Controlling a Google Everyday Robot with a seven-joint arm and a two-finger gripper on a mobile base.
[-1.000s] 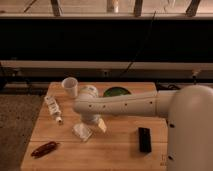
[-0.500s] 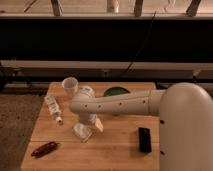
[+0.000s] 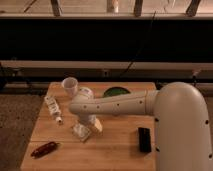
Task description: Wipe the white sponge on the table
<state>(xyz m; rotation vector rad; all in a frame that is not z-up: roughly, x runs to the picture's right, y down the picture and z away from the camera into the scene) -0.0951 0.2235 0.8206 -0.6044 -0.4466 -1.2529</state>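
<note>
The white sponge (image 3: 81, 132) lies on the light wooden table (image 3: 115, 150), left of centre. My gripper (image 3: 90, 125) comes down from the white arm that reaches in from the right, and it sits right over the sponge's upper right edge, touching or almost touching it. Part of the sponge is hidden under the gripper.
A white cup (image 3: 69, 85) stands at the back left. A white bottle (image 3: 53, 107) lies on its side at the left. A green bowl (image 3: 116, 92) sits at the back behind the arm. A red-brown object (image 3: 43, 148) lies front left, a black block (image 3: 144, 138) front right.
The arm has shifted slightly, with the gripper lower and closer onto the sponge. The sponge stays in about the same place.
</note>
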